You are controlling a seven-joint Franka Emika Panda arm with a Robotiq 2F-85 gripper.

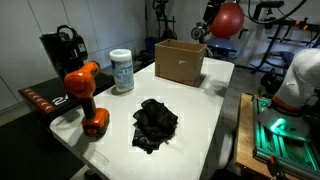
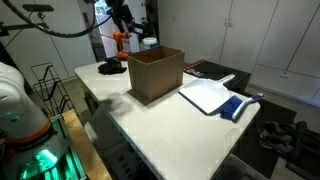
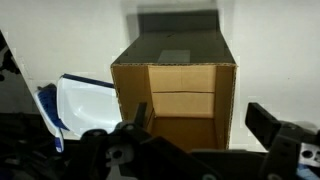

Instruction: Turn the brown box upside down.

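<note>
The brown box (image 2: pixel 155 75) stood open-topped on the white table (image 2: pixel 170 135), with a white dustpan (image 2: pixel 205 97) and blue brush (image 2: pixel 238 107) just beside it and a black cloth (image 2: pixel 110 67) behind.

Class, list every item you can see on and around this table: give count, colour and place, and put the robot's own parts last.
box: one, brown, on the white table
canister: one, white with blue label, near the drill
drill: one, orange and black, table corner
cloth: one, black, mid-table
dustpan: one, white with a blue end, beside the box
ball: one, red, background
tool: one, black, open, facing the box
</note>
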